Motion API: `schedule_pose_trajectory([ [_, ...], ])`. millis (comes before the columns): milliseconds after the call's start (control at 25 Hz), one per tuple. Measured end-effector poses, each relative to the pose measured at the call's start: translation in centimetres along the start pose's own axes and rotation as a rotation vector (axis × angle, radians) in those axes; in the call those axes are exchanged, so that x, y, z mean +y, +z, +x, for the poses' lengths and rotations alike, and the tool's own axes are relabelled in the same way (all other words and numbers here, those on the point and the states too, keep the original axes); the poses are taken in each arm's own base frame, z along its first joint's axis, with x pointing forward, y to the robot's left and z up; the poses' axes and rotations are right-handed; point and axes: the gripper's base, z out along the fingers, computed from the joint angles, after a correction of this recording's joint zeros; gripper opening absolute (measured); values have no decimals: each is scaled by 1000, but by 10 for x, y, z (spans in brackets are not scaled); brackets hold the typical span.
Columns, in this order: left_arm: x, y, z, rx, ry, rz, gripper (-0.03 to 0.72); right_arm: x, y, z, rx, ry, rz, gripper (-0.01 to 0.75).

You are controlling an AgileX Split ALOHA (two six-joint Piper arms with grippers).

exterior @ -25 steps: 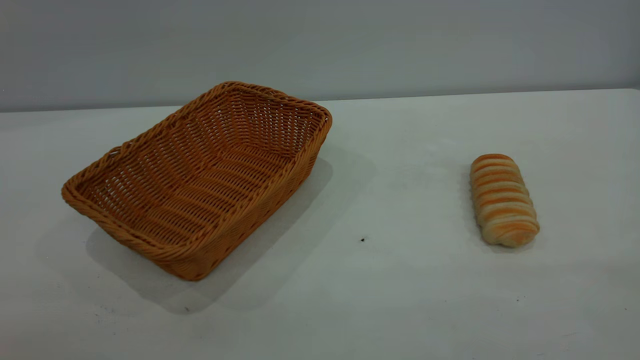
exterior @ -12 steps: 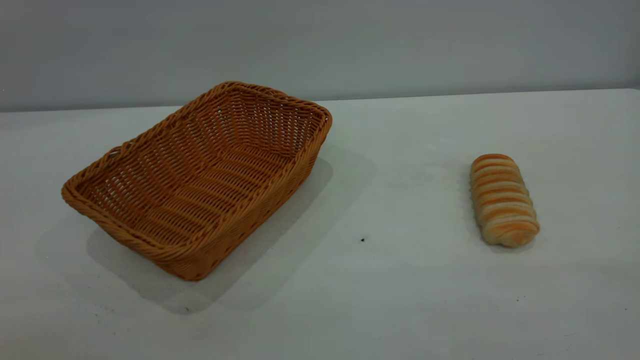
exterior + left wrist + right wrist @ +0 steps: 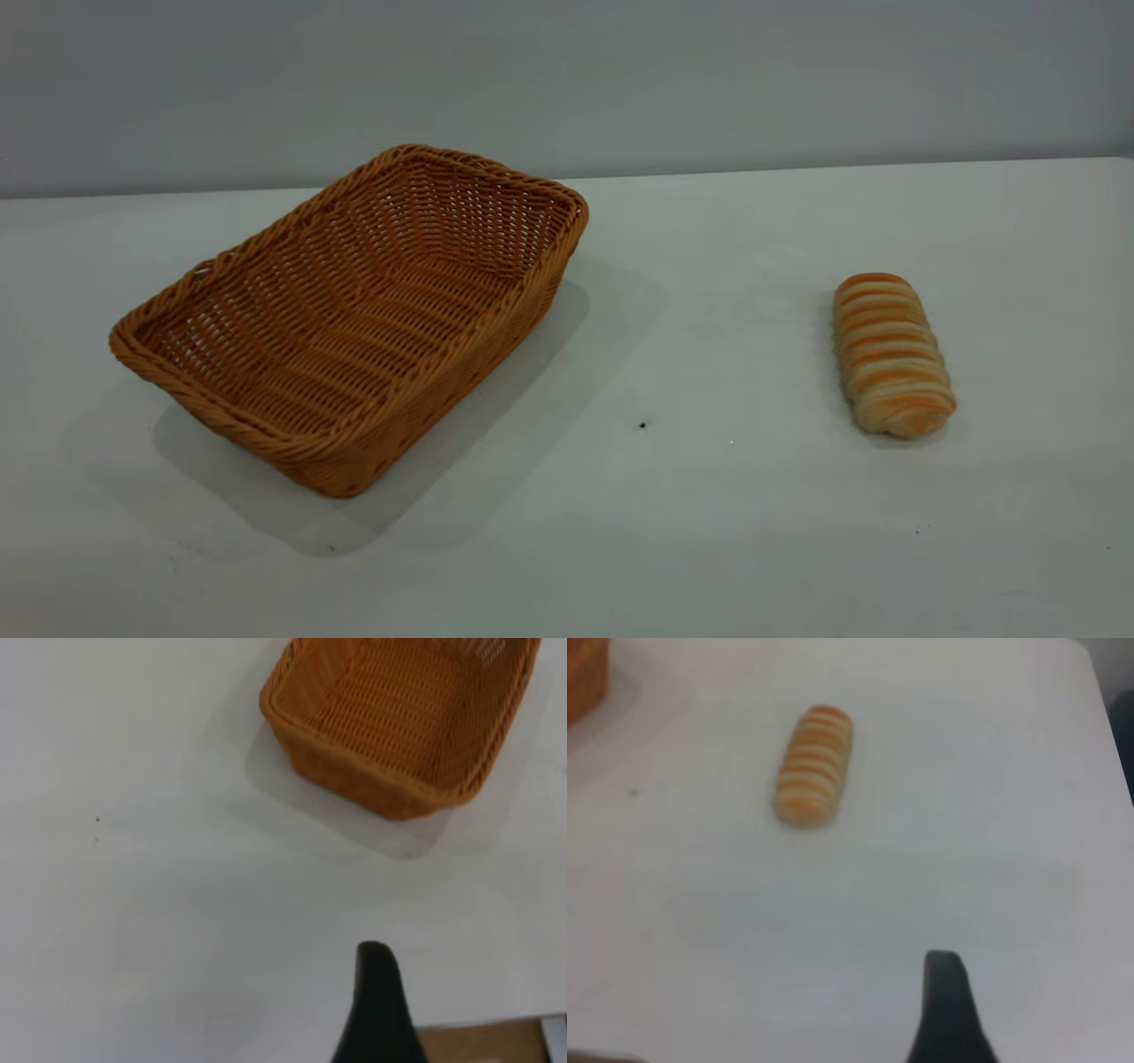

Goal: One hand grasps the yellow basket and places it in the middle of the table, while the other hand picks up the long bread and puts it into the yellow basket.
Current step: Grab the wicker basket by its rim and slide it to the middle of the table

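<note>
The yellow basket (image 3: pixel 354 310), an orange-tan woven wicker one, stands empty on the left part of the white table (image 3: pixel 691 532), turned at an angle. It also shows in the left wrist view (image 3: pixel 403 718). The long bread (image 3: pixel 890 354), striped cream and golden-orange, lies on the right part of the table, and shows in the right wrist view (image 3: pixel 815 765). Neither arm appears in the exterior view. A black part of my left gripper (image 3: pixel 376 1010) hangs above bare table, well short of the basket. A black part of my right gripper (image 3: pixel 946 1010) hangs above bare table, well short of the bread.
A small dark speck (image 3: pixel 642 425) lies on the table between basket and bread. A grey wall runs behind the table's far edge. The table's edge and a brown floor (image 3: pixel 478 1045) show near my left gripper. A basket corner (image 3: pixel 585 673) shows in the right wrist view.
</note>
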Motion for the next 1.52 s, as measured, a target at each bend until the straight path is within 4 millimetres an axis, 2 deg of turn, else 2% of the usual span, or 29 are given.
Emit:
schedule_pose_trajectory([
  [160,3,17,-45,90,-56,-4,584,-2,33,-30,43,24,-28,559],
  [280,7,44,-77,192,-138,-12,584,-2,65,-49,59,30,-57,559],
  [400,13,79,-93,284,-242,-33,584,-1,98,-62,103,37,-102,559],
  [600,24,145,-102,423,-369,-62,584,3,147,-87,148,51,-197,559],
  [800,32,215,-96,509,-520,-65,584,8,189,-103,147,74,-292,559],
  [1000,39,275,-76,562,-666,-84,584,24,222,-102,147,80,-383,559],
  [1200,31,315,-56,575,-723,-94,584,43,239,-96,148,41,-426,559],
  [1320,20,334,-48,574,-725,-97,584,45,242,-94,155,42,-428,559],
  [1520,13,363,-38,573,-739,-129,584,45,243,-94,155,45,-422,559],
])
